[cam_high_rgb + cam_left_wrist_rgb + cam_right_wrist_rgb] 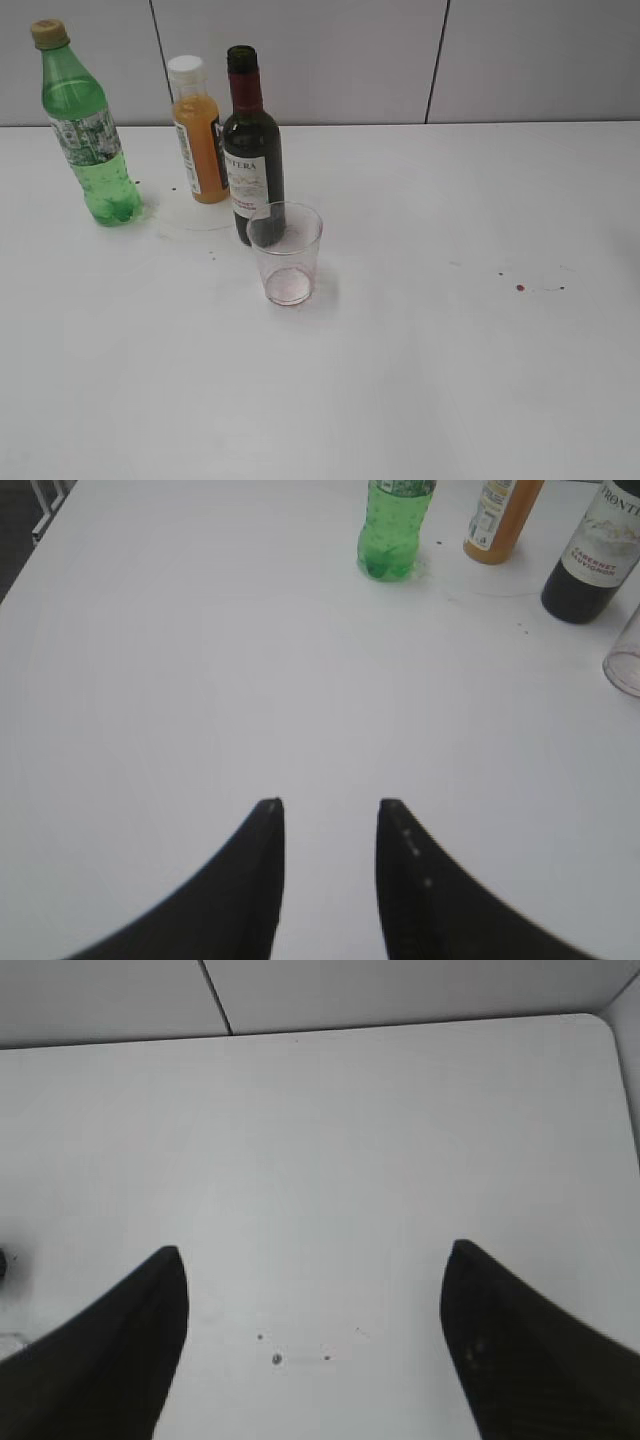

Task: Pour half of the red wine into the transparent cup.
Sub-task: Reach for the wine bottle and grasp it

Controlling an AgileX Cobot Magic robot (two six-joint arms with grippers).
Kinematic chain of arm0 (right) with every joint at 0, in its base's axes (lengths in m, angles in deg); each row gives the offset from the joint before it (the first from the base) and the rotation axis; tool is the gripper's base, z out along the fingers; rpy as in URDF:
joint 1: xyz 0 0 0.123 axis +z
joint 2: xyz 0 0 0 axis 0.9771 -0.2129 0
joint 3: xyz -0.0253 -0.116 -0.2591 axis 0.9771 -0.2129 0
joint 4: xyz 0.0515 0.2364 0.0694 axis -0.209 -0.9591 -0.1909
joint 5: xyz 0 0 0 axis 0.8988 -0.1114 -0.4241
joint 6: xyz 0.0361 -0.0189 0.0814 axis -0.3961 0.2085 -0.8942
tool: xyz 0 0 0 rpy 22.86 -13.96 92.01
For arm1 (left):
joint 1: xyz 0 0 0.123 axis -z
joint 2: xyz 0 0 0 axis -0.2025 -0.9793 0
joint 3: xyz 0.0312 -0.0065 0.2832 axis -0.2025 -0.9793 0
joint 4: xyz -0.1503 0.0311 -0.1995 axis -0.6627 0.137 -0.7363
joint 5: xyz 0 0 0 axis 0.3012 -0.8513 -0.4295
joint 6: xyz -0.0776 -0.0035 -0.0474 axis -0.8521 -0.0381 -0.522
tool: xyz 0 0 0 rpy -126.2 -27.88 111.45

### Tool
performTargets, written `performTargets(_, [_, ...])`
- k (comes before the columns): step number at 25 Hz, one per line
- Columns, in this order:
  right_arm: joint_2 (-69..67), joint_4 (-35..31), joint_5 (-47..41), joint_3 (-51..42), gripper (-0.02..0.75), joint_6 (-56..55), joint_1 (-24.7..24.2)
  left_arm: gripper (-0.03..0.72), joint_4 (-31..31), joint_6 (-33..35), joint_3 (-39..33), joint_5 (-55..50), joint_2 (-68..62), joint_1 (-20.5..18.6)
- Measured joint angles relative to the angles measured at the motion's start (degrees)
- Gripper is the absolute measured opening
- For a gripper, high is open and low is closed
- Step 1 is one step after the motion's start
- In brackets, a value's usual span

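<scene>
My left gripper (330, 815) hangs over bare desk (200, 680), jaws narrowly parted, holding nothing. The wine bottle (595, 555) stands upright ahead and to its right, cap off; the transparent cup (625, 655), red-stained at the bottom, stands just in front of the bottle. My right gripper (315, 1260) has its jaws wide apart, empty, above small red spots (277, 1359) on the desk

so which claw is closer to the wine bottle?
Left, probably. Left claw has the wine bottle in view ahead, to its right. Right claw sees mostly bare table, just the edge of the bottle.
</scene>
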Motion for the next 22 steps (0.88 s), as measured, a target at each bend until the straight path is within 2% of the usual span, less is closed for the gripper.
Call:
performTargets(7, [20.33, 3.84, -0.15, -19.78, 0.592, 0.23, 0.0, 0.237, 0.0, 0.0, 0.0, 0.0, 0.0, 0.0])
performTargets(12, [36.24, 3.84, -0.21, -36.3, 0.591, 0.23, 0.0, 0.237, 0.0, 0.0, 0.0, 0.0, 0.0, 0.0])
performTargets(22, [62.29, 2.32, 0.53, -61.62, 0.591, -0.06, 0.0, 0.237, 0.0, 0.0, 0.0, 0.0, 0.0, 0.0])
